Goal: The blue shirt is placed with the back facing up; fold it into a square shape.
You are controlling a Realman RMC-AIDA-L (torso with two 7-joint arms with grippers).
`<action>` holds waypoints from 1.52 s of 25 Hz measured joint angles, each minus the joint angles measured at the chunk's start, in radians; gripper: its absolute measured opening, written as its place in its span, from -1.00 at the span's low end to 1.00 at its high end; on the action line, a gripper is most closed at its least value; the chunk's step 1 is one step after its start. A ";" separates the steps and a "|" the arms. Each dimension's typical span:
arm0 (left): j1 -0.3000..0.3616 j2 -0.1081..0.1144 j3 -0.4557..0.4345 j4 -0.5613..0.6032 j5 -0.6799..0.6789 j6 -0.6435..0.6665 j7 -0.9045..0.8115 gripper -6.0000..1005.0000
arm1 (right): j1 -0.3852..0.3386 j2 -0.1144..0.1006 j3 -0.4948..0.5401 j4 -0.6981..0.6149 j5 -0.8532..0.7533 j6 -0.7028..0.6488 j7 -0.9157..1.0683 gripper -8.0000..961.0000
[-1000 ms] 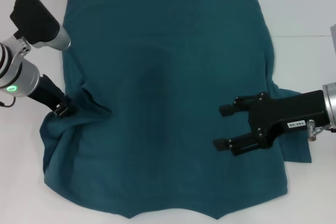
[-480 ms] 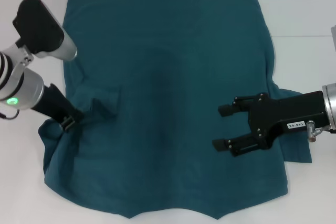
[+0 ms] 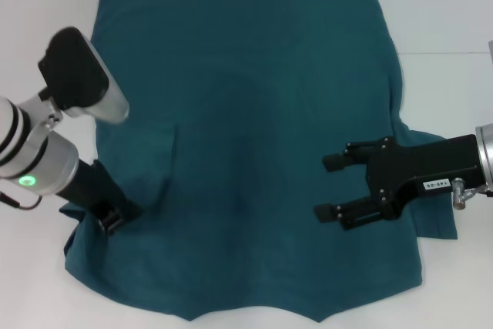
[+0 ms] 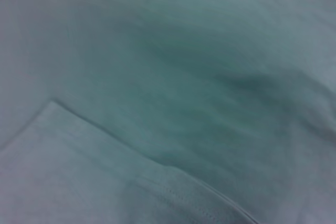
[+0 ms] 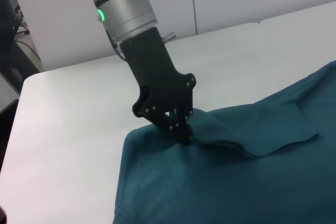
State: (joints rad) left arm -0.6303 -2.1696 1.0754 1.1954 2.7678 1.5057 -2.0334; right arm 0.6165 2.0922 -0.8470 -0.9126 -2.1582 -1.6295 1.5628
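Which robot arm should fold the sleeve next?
The left, probably. The left gripper already pinches the dark teal-blue cotton shirt at its folded sleeve flap. The right gripper hovers open above the other side, holding nothing.

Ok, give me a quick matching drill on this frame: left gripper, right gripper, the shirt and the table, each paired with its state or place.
Things:
1. left gripper
2. right gripper
3. dark teal-blue cotton T-shirt
4. white table

States:
A. spread flat, plain back up
B. jaws open, hovering over the shirt's right side
C. bare surface showing around the cloth
D. jaws shut on a fold of cloth at the shirt's left edge

Pairs: 1-D, 2-B, 3-A, 4-C
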 joint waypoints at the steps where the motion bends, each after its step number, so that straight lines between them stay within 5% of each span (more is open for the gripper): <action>1: 0.007 0.000 0.017 0.007 -0.002 0.009 -0.001 -0.94 | 0.000 0.000 -0.002 -0.001 0.000 0.000 0.003 0.93; 7: 0.034 0.000 0.064 0.045 -0.036 0.107 0.005 -0.94 | 0.000 -0.001 0.002 -0.002 0.000 0.001 0.005 0.92; 15: 0.096 0.002 -0.035 0.220 -0.228 0.243 0.008 -0.88 | 0.000 -0.007 0.008 -0.018 -0.002 0.006 0.032 0.92; 24: 0.204 0.000 -0.142 0.210 -0.429 0.272 0.107 -0.50 | 0.027 -0.021 -0.007 -0.211 -0.138 -0.001 0.283 0.92; 32: 0.226 0.008 -0.318 0.132 -0.507 0.254 0.243 0.16 | 0.109 -0.009 -0.033 -0.335 -0.504 0.001 0.518 0.92; 38: 0.231 0.011 -0.320 0.098 -0.499 0.194 0.261 0.71 | 0.117 -0.003 -0.186 -0.361 -0.716 0.033 0.629 0.91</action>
State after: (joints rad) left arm -0.3990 -2.1588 0.7557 1.2939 2.2685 1.6998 -1.7724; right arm 0.7333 2.0895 -1.0326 -1.2733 -2.8741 -1.5962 2.1922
